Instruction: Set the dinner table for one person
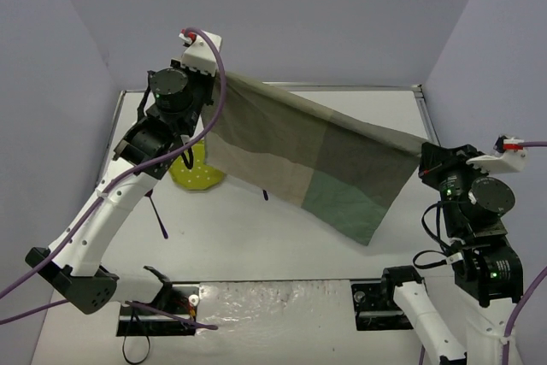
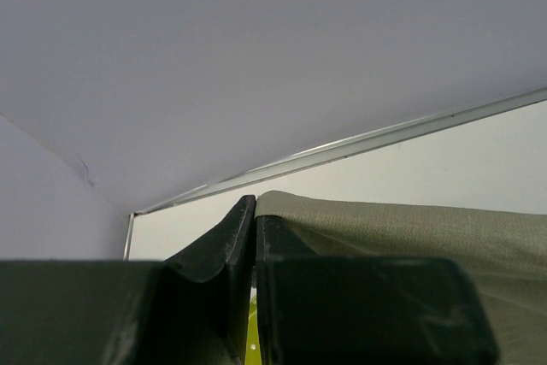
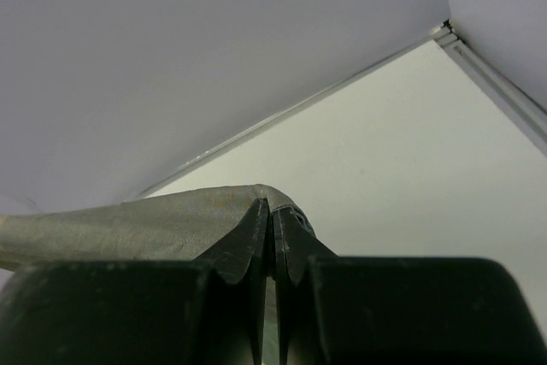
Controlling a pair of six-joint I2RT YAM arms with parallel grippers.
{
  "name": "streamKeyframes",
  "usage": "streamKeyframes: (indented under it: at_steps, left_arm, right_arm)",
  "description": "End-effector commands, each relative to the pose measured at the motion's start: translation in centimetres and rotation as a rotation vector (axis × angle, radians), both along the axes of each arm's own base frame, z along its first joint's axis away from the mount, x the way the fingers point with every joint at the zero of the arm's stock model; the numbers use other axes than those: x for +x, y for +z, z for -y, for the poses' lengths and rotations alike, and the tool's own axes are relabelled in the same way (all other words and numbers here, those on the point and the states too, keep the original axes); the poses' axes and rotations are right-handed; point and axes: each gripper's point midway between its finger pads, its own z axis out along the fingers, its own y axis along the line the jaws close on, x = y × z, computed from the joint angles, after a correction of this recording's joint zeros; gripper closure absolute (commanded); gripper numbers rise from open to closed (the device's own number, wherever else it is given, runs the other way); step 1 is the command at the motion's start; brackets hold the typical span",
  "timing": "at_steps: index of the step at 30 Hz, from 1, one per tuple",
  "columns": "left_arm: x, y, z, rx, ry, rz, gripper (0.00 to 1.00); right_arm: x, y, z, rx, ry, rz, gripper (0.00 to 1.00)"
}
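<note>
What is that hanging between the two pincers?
A beige-and-green cloth placemat, stretched from the left pincer to the right pincer, each gripping a corner; the top view shows it.

cloth placemat [image 1: 316,160], beige, olive and green squares: hangs stretched between left hand [image 1: 220,76] and right hand [image 1: 426,151], one top corner pinched in each; lower edge sags below right hand.
yellow-green plate [image 1: 198,175], dotted: just below left hand, partly hidden by cloth edge.
dark purple utensil [image 1: 159,218]: nearer than plate, well below left hand.
small dark piece [image 1: 266,196]: peeks from under cloth's lower edge, too small to tell.
crinkled clear sheet [image 1: 273,307]: well nearer than both hands.
lilac walls [image 1: 299,14]: behind both hands.
</note>
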Motion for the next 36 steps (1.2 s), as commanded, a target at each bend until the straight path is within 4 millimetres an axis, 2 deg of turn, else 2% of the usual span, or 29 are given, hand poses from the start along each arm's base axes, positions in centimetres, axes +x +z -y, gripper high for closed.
streamKeyframes:
  at_steps: [1, 2, 3, 4, 6, 7, 8, 9, 10, 11, 12, 13, 15, 17, 19, 21, 24, 26, 27, 29, 31, 32, 34, 36]
  left_arm:
    - [0.8, 5.0, -3.4, -0.010, 0.105, 0.150, 1.00]
    - [1.6, 5.1, -3.1, -0.004, 0.105, 0.146, 1.00]
    - [2.9, 4.2, -2.4, 0.014, 0.105, 0.124, 1.00]
    - [3.0, 4.7, -2.4, 0.011, 0.100, 0.131, 1.00]
    - [5.8, 3.3, -0.7, 0.035, 0.074, 0.089, 1.00]
    - [6.5, 3.9, -0.2, 0.029, 0.058, 0.101, 1.00]
    - [7.7, 3.5, 0.7, 0.036, 0.044, 0.092, 1.00]
    - [9.1, 3.1, 1.6, 0.044, 0.030, 0.083, 1.00]
    - [9.6, 4.5, 2.1, 0.032, 0.015, 0.109, 1.00]
    - [10.6, 4.7, 2.9, 0.031, 0.001, 0.111, 1.00]
    - [12.4, 3.3, 3.9, 0.043, -0.011, 0.078, 1.00]
    - [13.5, 3.8, 5.0, 0.032, -0.036, 0.086, 1.00]
    - [14.7, 5.4, 6.7, -0.005, -0.088, 0.125, 1.00]
    - [15.2, 7.1, 8.2, -0.064, -0.165, 0.188, 1.00]
    - [15.5, 8.6, 8.7, -0.162, -0.216, 0.247, 1.00]
    - [15.0, 10.4, 8.6, -0.187, -0.233, 0.293, 1.00]
    - [13.5, 12.4, 8.4, -0.178, -0.264, 0.357, 1.00]
    - [13.1, 12.5, 8.6, -0.162, -0.283, 0.408, 1.00]
    - [13.2, 10.9, 9.1, -0.144, -0.305, 0.419, 1.00]
    - [13.8, 5.6, 10.4, -0.102, -0.356, 0.360, 1.00]
    - [13.9, 2.0, 11.3, -0.071, -0.401, 0.331, 1.00]
    - [14.3, -1.1, 11.7, -0.062, -0.410, 0.280, 1.00]
    - [14.7, -10.2, 11.8, -0.035, -0.407, 0.137, 1.00]
    - [14.6, -16.0, 11.1, -0.030, -0.373, 0.044, 1.00]
  right_arm:
    - [2.2, -1.7, 0.9, 0.008, -0.063, -0.057, 1.00]
    - [3.0, -2.4, 1.0, 0.004, -0.075, -0.085, 1.00]
    - [3.6, -2.8, 1.2, 0.000, -0.088, -0.104, 1.00]
    - [4.1, -3.2, 1.3, -0.005, -0.100, -0.118, 1.00]
    - [5.6, -3.5, 1.5, -0.016, -0.118, -0.135, 1.00]
    - [6.5, -3.6, 1.8, -0.022, -0.133, -0.143, 1.00]
    - [7.1, -3.3, 1.9, -0.027, -0.146, -0.141, 1.00]
    - [7.6, -2.8, 2.2, -0.032, -0.164, -0.135, 1.00]
    - [8.2, -2.5, 2.7, -0.039, -0.193, -0.137, 1.00]
    - [8.7, -1.8, 3.1, -0.044, -0.216, -0.129, 1.00]
    - [9.0, -0.4, 3.4, -0.043, -0.234, -0.101, 1.00]
    - [9.0, 1.2, 3.8, -0.046, -0.260, -0.063, 1.00]
    - [8.9, 2.9, 4.7, -0.063, -0.305, -0.024, 1.00]
    - [8.0, 6.1, 5.5, -0.075, -0.345, 0.057, 1.00]
    - [6.8, 8.6, 6.4, -0.098, -0.390, 0.116, 1.00]
    - [5.6, 9.9, 6.7, -0.124, -0.396, 0.151, 1.00]
    - [4.4, 10.0, 6.0, -0.168, -0.344, 0.188, 1.00]
    - [4.0, 8.5, 5.4, -0.185, -0.299, 0.182, 1.00]
    - [3.7, 6.8, 4.9, -0.189, -0.270, 0.169, 1.00]
    - [3.6, 3.2, 3.9, -0.194, -0.205, 0.122, 1.00]
    - [3.3, -0.1, 3.1, -0.175, -0.156, 0.071, 1.00]
    - [3.5, -2.3, 2.4, -0.140, -0.122, 0.033, 1.00]
    - [3.8, -6.4, 0.3, -0.076, -0.013, -0.033, 1.00]
    - [3.9, -11.5, -1.5, -0.009, 0.068, -0.121, 1.00]
